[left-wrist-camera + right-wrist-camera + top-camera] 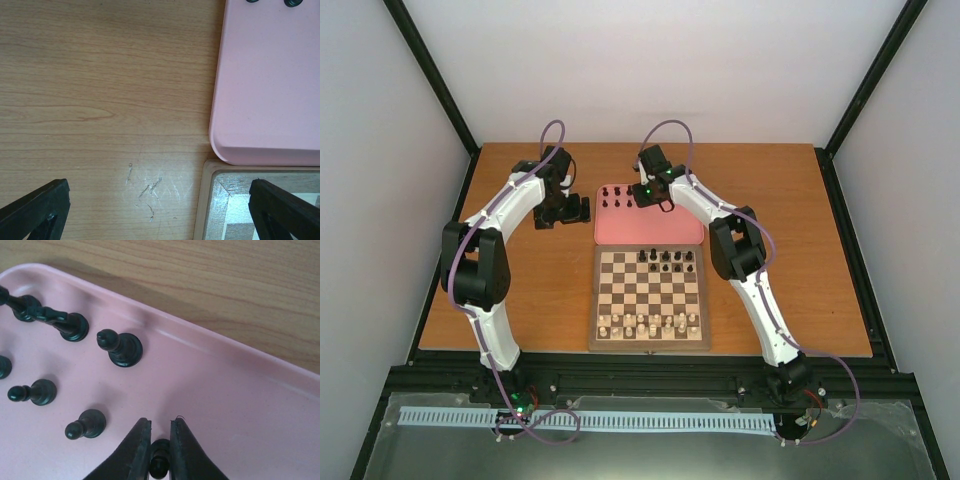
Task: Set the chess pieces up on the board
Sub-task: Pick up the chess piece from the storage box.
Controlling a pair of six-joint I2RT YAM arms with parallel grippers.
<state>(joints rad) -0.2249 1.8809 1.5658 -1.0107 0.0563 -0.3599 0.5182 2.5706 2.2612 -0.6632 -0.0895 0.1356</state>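
The board (650, 298) lies at the table's middle, with several black chess pieces (666, 258) on its far rows and cream pieces on the near rows. More black pieces (616, 196) stand on the pink tray (650, 226) behind it. My right gripper (160, 432) is over the tray, shut on a black chess piece (160, 460) held between its fingers. Black pawns (85, 424) and taller pieces (120, 347) stand to its left. My left gripper (160, 210) is open and empty above bare table, beside the tray's corner (250, 125) and the board's corner (215, 200).
The wooden table (520, 290) has black frame rails at its edges. White walls stand on three sides. The tray sits directly against the board's far edge.
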